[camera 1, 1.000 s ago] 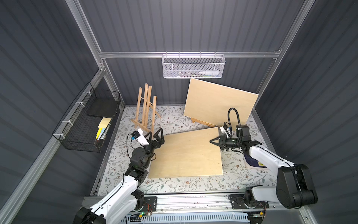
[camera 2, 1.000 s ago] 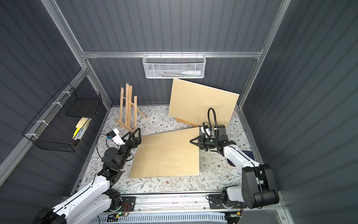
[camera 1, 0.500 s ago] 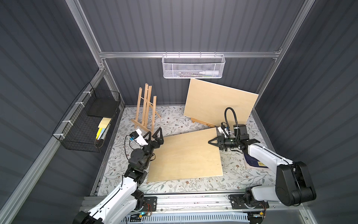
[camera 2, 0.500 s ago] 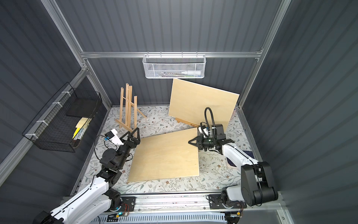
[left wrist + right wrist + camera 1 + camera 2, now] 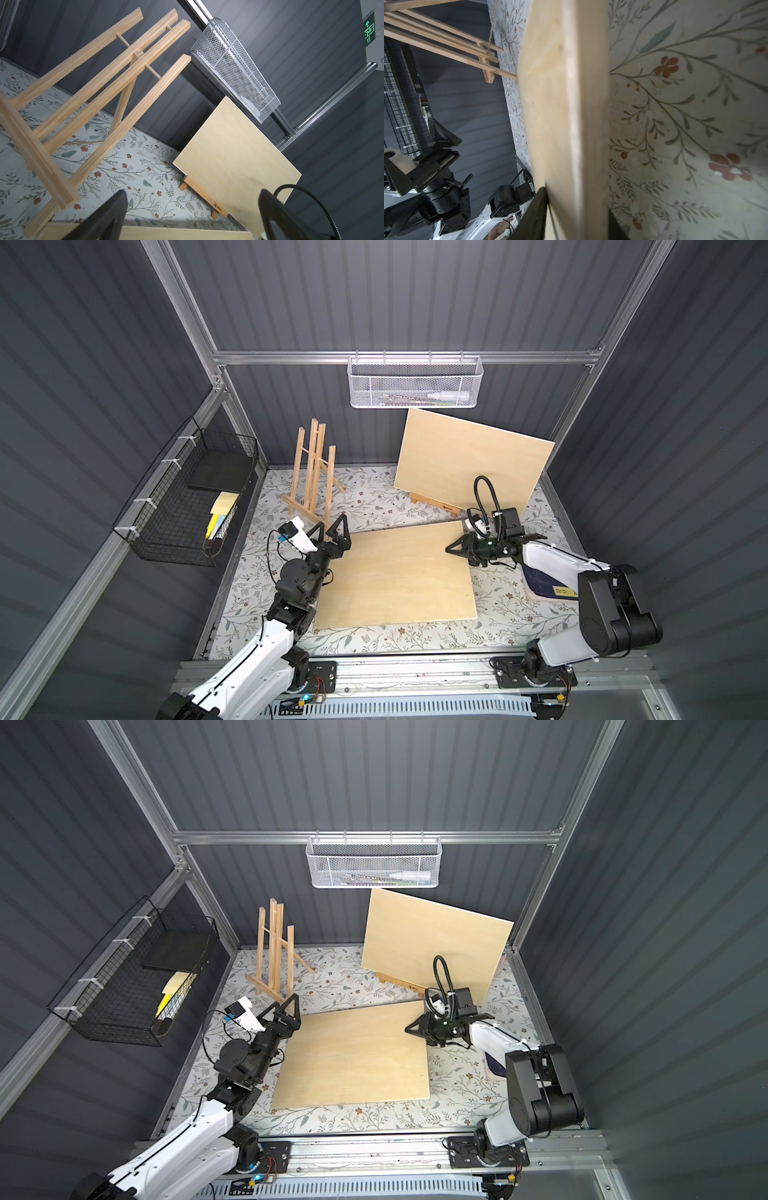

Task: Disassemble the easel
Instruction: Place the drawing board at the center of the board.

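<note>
The bare wooden A-frame easel (image 5: 313, 472) (image 5: 274, 952) (image 5: 87, 87) stands at the back left. A pale board (image 5: 399, 576) (image 5: 353, 1056) lies on the floral mat with its right side raised. My left gripper (image 5: 332, 526) (image 5: 192, 218) is open beside the board's far left corner, with nothing between its fingers. My right gripper (image 5: 457, 549) (image 5: 577, 201) straddles the board's right edge (image 5: 566, 124). Its jaws are slightly parted, one finger (image 5: 537, 212) against the top face. A second board (image 5: 469, 460) (image 5: 236, 158) leans on a small wooden stand (image 5: 434, 504) at the back right.
A black wire basket (image 5: 187, 497) hangs on the left wall and a white mesh basket (image 5: 415, 381) on the back rail. A dark blue pad (image 5: 544, 585) lies under my right arm. The floral mat (image 5: 374, 497) shows between the easel and the leaning board.
My right gripper's jaws have parted at the board's edge, and the board's far right corner has sunk toward the mat. The left arm has barely moved.
</note>
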{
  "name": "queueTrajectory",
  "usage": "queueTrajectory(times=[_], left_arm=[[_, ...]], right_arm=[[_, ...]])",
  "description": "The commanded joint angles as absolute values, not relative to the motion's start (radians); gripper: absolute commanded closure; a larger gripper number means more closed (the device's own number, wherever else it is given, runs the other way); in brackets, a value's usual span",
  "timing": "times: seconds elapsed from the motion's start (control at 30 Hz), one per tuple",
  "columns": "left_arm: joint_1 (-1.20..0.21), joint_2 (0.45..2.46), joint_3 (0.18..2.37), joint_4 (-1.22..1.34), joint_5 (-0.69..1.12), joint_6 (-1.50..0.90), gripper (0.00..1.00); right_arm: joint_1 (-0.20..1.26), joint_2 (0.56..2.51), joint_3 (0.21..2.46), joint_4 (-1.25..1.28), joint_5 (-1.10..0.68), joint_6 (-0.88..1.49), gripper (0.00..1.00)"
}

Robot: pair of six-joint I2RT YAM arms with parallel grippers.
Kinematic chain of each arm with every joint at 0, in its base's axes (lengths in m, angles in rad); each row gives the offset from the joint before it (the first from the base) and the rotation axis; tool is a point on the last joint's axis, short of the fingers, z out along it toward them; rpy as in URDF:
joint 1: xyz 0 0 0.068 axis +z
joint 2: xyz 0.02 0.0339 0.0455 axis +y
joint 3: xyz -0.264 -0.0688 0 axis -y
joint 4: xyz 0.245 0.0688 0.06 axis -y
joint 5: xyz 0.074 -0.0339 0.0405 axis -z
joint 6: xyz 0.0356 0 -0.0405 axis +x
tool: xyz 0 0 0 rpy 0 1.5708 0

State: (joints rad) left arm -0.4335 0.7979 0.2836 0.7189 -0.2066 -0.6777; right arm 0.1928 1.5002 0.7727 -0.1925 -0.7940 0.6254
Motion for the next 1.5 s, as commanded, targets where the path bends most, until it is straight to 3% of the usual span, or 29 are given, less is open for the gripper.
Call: queueTrajectory(times=[0.0,0.83,1.3,1.47], left_arm=[[-0.439,0.782,0.273,0.725,-0.209,-0.688,0.01],[-0.439,0.788,0.258,0.747,-0.194,-0.694,0.0],[-0.439,0.873,0.279,0.809,-0.084,-0.673,0.01],[-0.44,0.866,0.276,0.827,-0.039,-0.684,0.0]], right_arm=[[0.188,1.502,0.772,-0.3,-0.676,0.652,0.64],[0.158,1.443,0.811,-0.39,-0.479,0.664,0.42],[0.185,0.938,0.63,-0.326,-0.379,0.778,0.28],[0.394,0.785,0.64,-0.166,-0.198,0.804,0.2]])
